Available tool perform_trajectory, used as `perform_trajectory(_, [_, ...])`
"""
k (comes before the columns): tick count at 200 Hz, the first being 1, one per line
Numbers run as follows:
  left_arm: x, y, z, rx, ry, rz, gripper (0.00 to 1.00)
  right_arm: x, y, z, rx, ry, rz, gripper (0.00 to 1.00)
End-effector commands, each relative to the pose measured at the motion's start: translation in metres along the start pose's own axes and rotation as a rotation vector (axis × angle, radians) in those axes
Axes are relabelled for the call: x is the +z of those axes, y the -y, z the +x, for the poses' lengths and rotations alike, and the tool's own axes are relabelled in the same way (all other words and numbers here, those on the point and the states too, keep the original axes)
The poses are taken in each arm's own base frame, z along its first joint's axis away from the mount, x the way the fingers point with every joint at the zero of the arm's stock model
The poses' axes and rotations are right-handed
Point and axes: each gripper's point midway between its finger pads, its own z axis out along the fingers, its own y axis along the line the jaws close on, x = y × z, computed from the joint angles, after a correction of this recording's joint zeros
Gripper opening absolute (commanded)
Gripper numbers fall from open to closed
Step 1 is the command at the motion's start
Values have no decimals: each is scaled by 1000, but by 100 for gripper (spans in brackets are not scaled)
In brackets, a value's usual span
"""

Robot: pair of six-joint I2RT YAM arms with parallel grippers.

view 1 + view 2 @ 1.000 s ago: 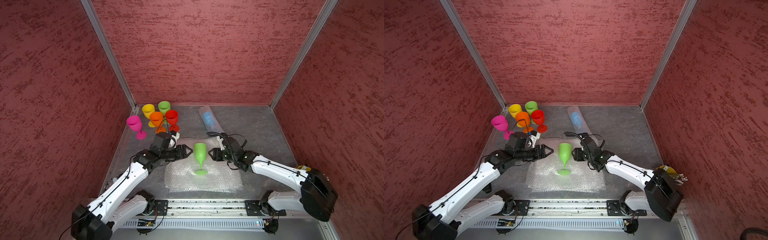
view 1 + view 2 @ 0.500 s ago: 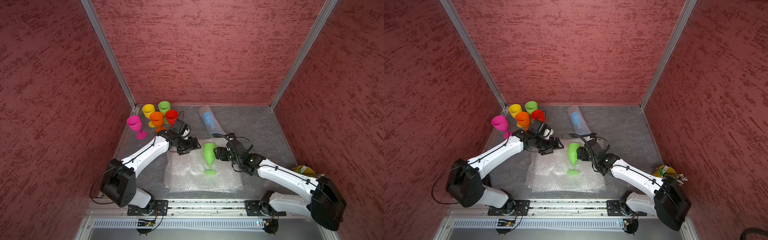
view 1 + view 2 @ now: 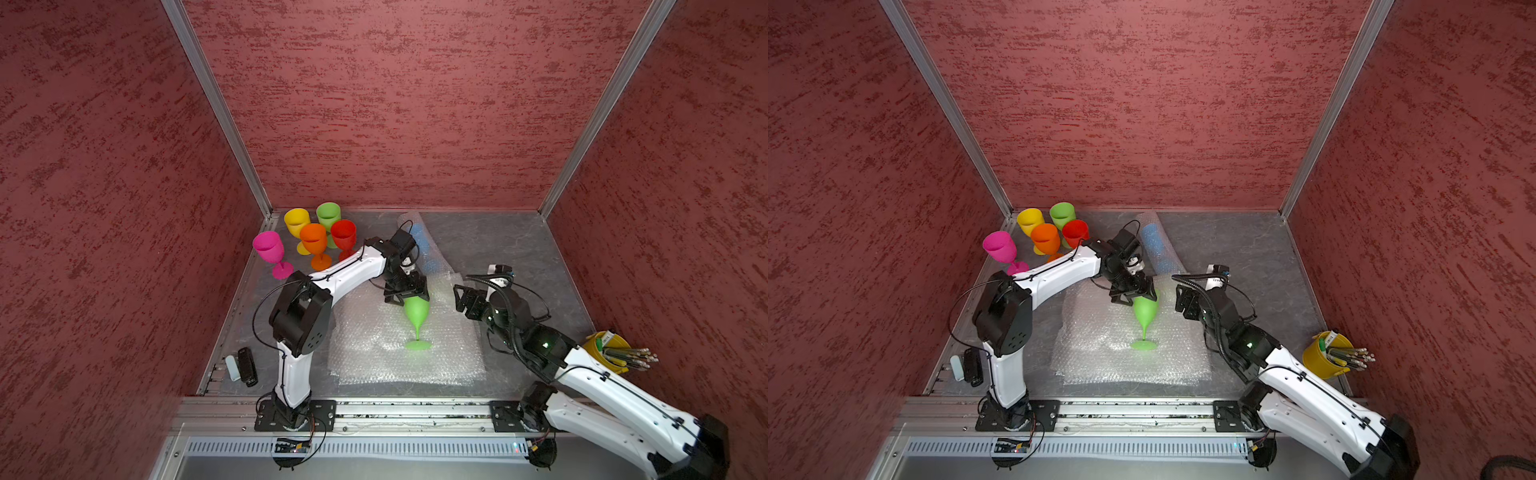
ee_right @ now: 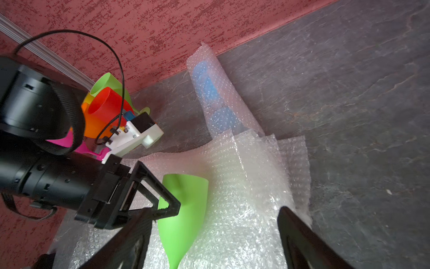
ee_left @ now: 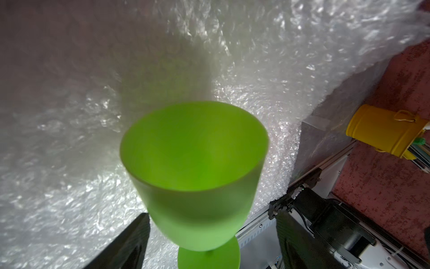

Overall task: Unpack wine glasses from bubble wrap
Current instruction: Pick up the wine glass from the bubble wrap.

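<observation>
The left gripper (image 3: 409,296) hangs at the rim of a green goblet (image 3: 416,312), its jaws spread wide on either side of the bowl. The left wrist view shows a clear gap beside one finger (image 5: 293,235), so it grips nothing. The right gripper (image 3: 460,299) sits near it, apart from the goblet, its jaws equally wide and empty. The goblet lies on its side on flat bubble wrap sheets (image 3: 374,357) in the middle of the table (image 3: 519,249). Behind lies a bubble wrap tube (image 4: 237,109) with a blue goblet (image 4: 206,88) inside. The pink goblet (image 3: 268,247), yellow goblet (image 3: 296,220), orange goblet (image 3: 313,239), red goblet (image 3: 343,235) and second green goblet (image 3: 328,214) stand unwrapped in the back left corner.
</observation>
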Motion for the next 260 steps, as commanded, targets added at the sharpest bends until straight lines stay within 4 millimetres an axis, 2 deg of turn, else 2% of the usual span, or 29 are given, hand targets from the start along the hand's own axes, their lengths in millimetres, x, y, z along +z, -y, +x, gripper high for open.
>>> perform_trajectory(1, [10,-13,6,14,-78,-71,87,-7,5,-7,-5,35,12,87])
perform_trajectory(40, [18,-19,-10,-27,-117,-44,86,-18,2,-18,-12,71,-9,87])
perform_trajectory(77, [33,-18,-17,-53,-165,-4,85,-23,3,-21,-14,89,-20,87])
perform_trajectory(105, [35,-22,-25,-72,-169,-13,86,-25,1,-21,-9,91,-37,87])
perform_trajectory(152, [37,-26,-27,-76,-179,-46,88,-24,-1,-16,-4,80,-63,87])
perform_trajectory(178, [38,-28,-25,-74,-190,-46,84,-23,-1,-14,-1,78,-69,87])
perform_trajectory(197, [35,-27,-27,-80,-182,-35,78,-23,-1,-14,-3,78,-69,87])
perform_trajectory(214, [27,-25,-28,-76,-159,-34,76,-24,-2,-16,-2,80,-72,86])
perform_trajectory(260, [-16,-7,-24,-33,-55,-25,76,-27,-5,-19,-5,80,-80,86])
